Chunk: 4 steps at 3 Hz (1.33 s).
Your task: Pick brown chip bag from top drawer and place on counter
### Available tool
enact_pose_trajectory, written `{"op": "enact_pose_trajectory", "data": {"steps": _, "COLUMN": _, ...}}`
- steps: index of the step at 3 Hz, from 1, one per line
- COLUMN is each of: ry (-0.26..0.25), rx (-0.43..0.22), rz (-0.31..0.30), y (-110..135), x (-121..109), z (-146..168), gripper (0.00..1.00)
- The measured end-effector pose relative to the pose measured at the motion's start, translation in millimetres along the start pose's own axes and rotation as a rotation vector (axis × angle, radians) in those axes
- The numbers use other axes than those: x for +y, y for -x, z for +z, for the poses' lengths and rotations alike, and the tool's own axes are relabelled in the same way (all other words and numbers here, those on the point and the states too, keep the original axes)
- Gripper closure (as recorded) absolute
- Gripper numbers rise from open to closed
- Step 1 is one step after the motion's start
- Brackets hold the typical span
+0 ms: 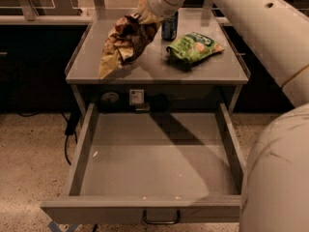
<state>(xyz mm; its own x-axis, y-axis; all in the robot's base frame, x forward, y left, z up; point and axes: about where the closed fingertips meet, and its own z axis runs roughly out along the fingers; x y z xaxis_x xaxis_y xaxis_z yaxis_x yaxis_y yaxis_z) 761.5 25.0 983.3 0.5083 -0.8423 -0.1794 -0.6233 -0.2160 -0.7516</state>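
My gripper is at the top of the camera view, over the back left part of the counter, shut on the upper end of the brown chip bag. The bag hangs crumpled and slanted down to the left, its tan lower tip close to the counter's front left; I cannot tell if it touches. The top drawer is pulled fully open below the counter, and its floor is bare apart from a few crumbs. Its dark wire handle is at the bottom edge.
A green chip bag lies on the right half of the counter. A dark can stands behind it near the gripper. My white arm fills the right side of the view. Cables hang left of the drawer.
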Motion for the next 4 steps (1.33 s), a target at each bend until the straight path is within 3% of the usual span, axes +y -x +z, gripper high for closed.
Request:
{"op": "enact_pose_trajectory", "data": {"steps": 1, "ry": 0.032, "rx": -0.031, "rz": 0.022, "y": -28.6, "x": 5.4, "z": 15.1, "gripper": 1.00}}
{"op": "enact_pose_trajectory", "data": {"steps": 2, "ry": 0.028, "rx": -0.039, "rz": 0.026, "y": -29.4, "x": 3.0, "z": 16.2, "gripper": 1.00}}
{"op": "enact_pose_trajectory", "data": {"steps": 4, "ry": 0.028, "rx": -0.039, "rz": 0.026, "y": -29.4, "x": 3.0, "z": 16.3, "gripper": 0.58}}
